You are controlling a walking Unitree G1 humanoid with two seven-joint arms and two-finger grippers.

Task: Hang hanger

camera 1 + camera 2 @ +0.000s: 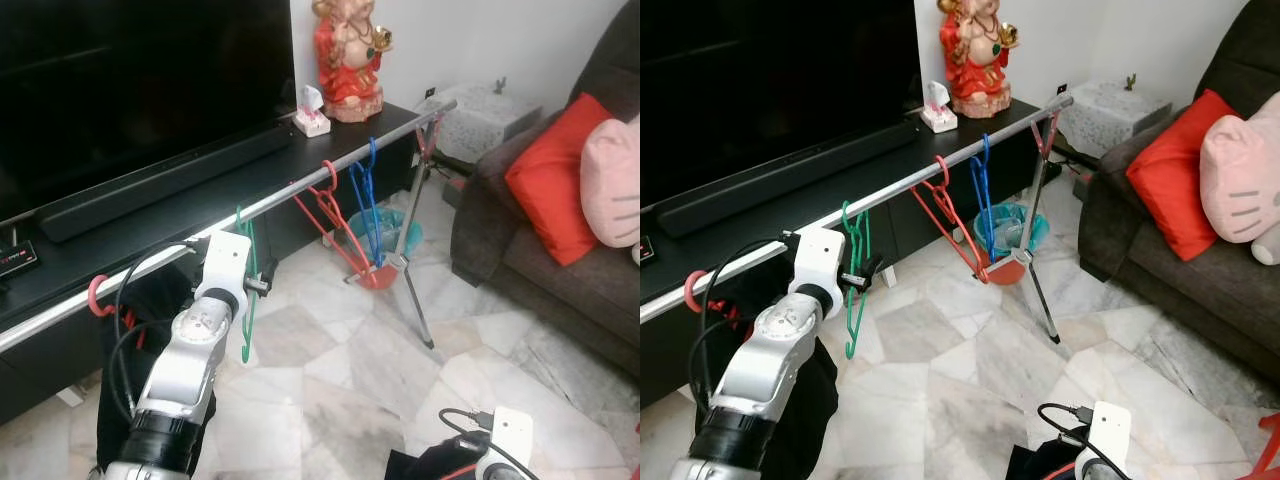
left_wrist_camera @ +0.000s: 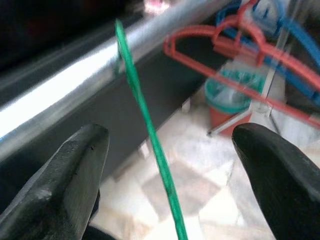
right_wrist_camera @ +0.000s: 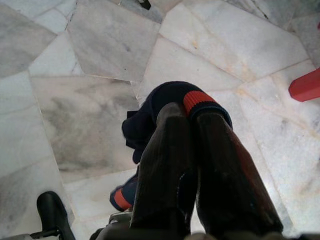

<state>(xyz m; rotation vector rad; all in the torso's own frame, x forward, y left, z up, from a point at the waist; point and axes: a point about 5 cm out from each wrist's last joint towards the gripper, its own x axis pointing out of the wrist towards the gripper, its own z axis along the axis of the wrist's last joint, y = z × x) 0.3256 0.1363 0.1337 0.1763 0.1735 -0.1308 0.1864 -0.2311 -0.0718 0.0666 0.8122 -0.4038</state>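
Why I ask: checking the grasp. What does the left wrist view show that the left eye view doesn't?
Left wrist view: the fingers of the left gripper spread wide, the green hanger passing between them, touching neither, its hook over the rail. Left eye view: the left arm, a pink hanger at the rail's near end, the statue, sofa and cushion. Both: rail, green hanger, red hanger, blue hanger, bin.

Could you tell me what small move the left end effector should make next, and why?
Probably move the left end effector a little further forward onto the green hanger, to grip it. Its hook still sits over the silver rail, and the left wrist view shows both black fingers spread apart with only the thin green wire between them, so the hanger seems to be hanging free of the fingers.
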